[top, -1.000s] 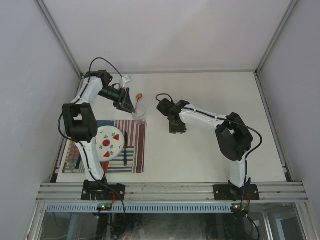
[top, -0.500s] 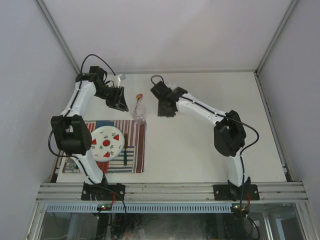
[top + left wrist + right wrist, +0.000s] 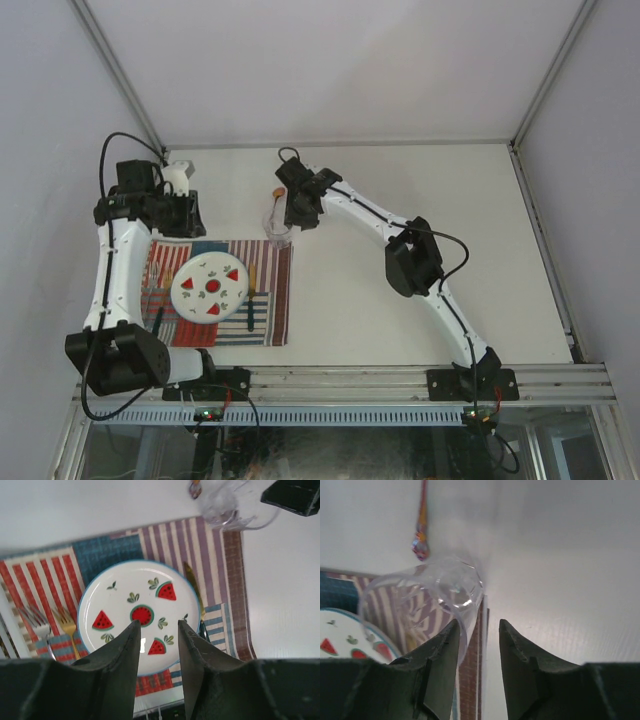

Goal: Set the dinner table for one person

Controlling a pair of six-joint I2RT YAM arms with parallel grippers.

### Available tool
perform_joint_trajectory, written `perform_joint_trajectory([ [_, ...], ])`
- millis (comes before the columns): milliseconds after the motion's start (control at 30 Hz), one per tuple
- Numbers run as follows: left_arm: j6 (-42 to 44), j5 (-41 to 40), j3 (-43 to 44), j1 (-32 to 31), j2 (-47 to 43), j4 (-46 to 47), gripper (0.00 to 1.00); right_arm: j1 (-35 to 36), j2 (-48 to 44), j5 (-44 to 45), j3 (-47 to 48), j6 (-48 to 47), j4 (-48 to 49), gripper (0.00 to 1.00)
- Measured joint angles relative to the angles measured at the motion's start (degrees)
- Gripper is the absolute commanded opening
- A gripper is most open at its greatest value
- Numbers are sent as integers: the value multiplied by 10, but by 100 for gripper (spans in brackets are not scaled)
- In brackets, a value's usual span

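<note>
The dinner table (image 3: 420,290) is a large, plain off-white top that fills the floor of a white-walled enclosure, with aluminium rails along its edges and the two arm bases bolted at its near edge. On its left near part lies a red, white and blue striped placemat (image 3: 270,290), flat and roughly square with the table. A round white plate (image 3: 209,285), painted with red watermelon slices and small green leaves, sits on the middle of the placemat. In the left wrist view a silver fork (image 3: 37,622) and a gold fork (image 3: 67,627) lie side by side on the cloth at one side of the plate, and a gold knife (image 3: 192,582) lies along the opposite side, just beside the rim. A clear drinking glass (image 3: 279,228) stands upright at the far right corner of the placemat; whether its base rests on cloth or bare table cannot be told. Beyond the glass a slim utensil with a colourful tip (image 3: 421,525) lies on the table. The left gripper (image 3: 158,627) hangs high above the plate, pointing down, its fingers a narrow gap apart with nothing between them. The right gripper (image 3: 476,627) reaches across to the glass, fingers likewise parted by a narrow gap and gripping nothing; the glass is just ahead of one finger, and contact cannot be judged.
</note>
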Motion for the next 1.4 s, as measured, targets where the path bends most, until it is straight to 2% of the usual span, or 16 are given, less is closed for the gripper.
perform_joint_trajectory([
  [133, 4, -2, -49, 37, -21, -2, 40, 4, 0, -1, -53, 6, 0, 37],
  [300, 11, -1, -73, 49, -22, -9, 40, 8, 0, -5, -63, 13, 0, 35],
  [333, 11, 0, -73, 51, -24, -9, 40, 9, 0, -5, -63, 15, 3, 32],
  [400, 13, 2, -73, 56, -28, -10, 40, 10, 0, -5, -63, 17, 10, 8],
  [433, 15, 4, -73, 59, -30, -10, 40, 11, 0, -5, -63, 16, 13, 0],
  [900, 30, 26, -73, 70, -31, -18, 40, 37, -4, -17, -80, 24, 64, 0],
  [1400, 30, 53, -73, 76, -19, -18, 40, 49, -42, -27, -96, 15, 55, 0],
])
